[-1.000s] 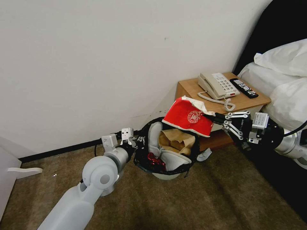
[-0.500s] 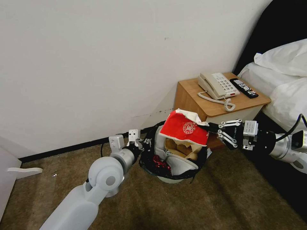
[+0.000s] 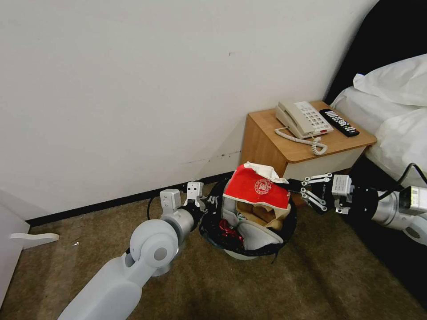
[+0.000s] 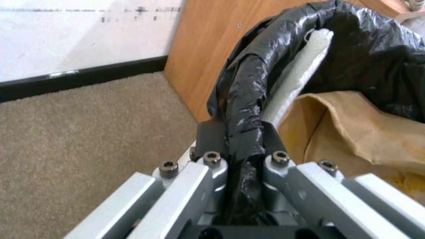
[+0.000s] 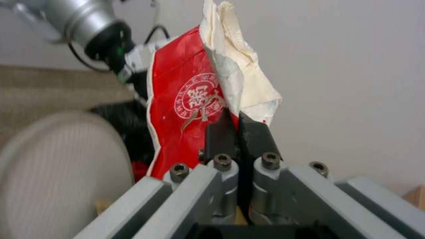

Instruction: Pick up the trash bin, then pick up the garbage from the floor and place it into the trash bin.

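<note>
While the trash bin (image 3: 240, 253) sits on the beige carpet (image 3: 311, 275) beside the wooden bedside table (image 3: 267, 151), the left hand (image 4: 237, 139) is clamped on its black-bagged rim. Inside lie a white slipper (image 3: 258, 233), a brown paper bag (image 3: 260, 213) and perhaps a crushed red can (image 3: 227, 231). Above them, the right hand (image 5: 239, 131) pinches the flattened red paper bag (image 3: 255, 189).

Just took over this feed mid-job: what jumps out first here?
The flattened red paper bag, pinched in the right pincer, hangs over the stuffed trash bin beside the wooden nightstand. The left pincer is clamped on the bin's black-bagged rim; a brown paper bag and a white slipper are already inside.
</note>
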